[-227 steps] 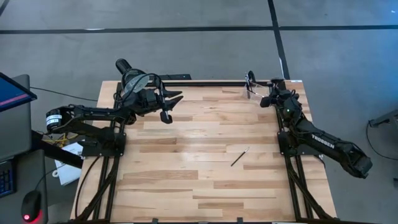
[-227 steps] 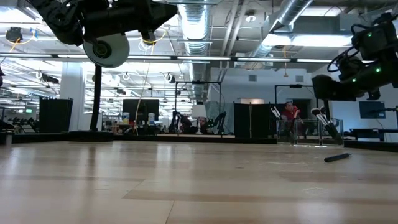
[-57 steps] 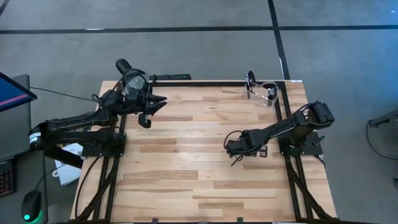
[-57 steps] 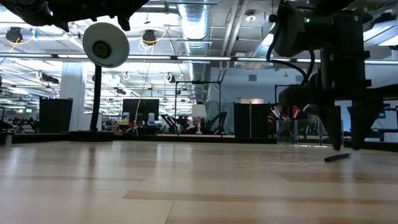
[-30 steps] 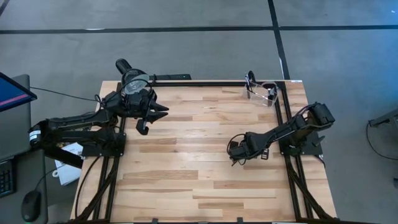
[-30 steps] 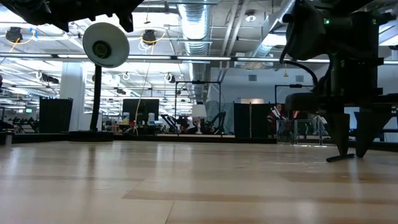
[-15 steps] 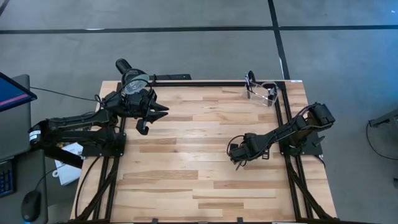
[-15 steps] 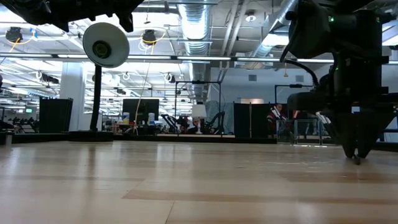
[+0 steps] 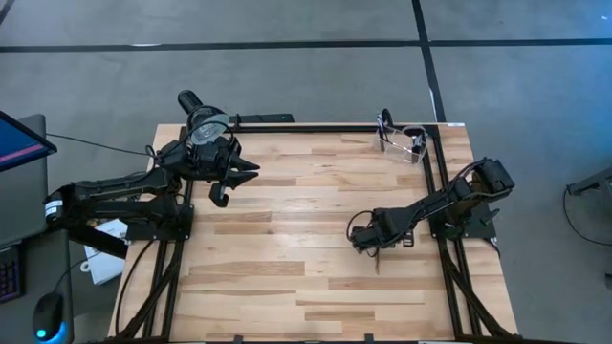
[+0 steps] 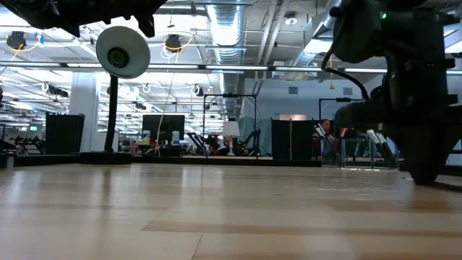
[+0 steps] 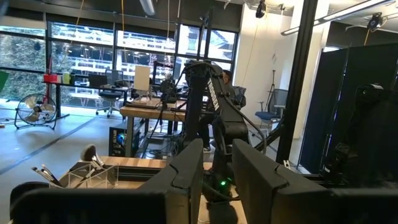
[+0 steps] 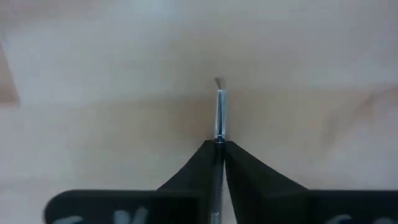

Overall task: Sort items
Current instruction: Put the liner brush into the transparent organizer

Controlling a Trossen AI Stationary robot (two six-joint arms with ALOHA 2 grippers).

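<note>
Bench [image 9: 287,277]: a big wooden bench with a black frame around it. Most of the wood is bare.

Left arm: it waits over the far left part of the bench, up in the air, close to the black lamp [image 9: 196,113].

Left gripper [image 9: 229,180]: its fingers stand a little apart with a gap between them. They hold nothing.

Right arm: it reaches in from the right side and bends down low to the bench, right of the middle.

Right gripper [image 9: 366,241]: its fingers [image 12: 205,168] are squeezed together on a thin makeup brush [image 12: 219,115]. The silver end of the brush pokes out past the fingertips, with a tiny tuft at its tip. The brush looks like it is right at the wood.

Clear box [image 9: 405,140]: it sits at the far right corner of the bench, well away from the right gripper. More brushes [image 11: 92,157] stand inside it.

What could go wrong: the brush is very thin and smooth, and the fingers pinch only part of it. It could slip out or tip when it is lifted. It could roll away on the wood if it drops. The fingertips are very low, so they could scrape the bench too.
</note>
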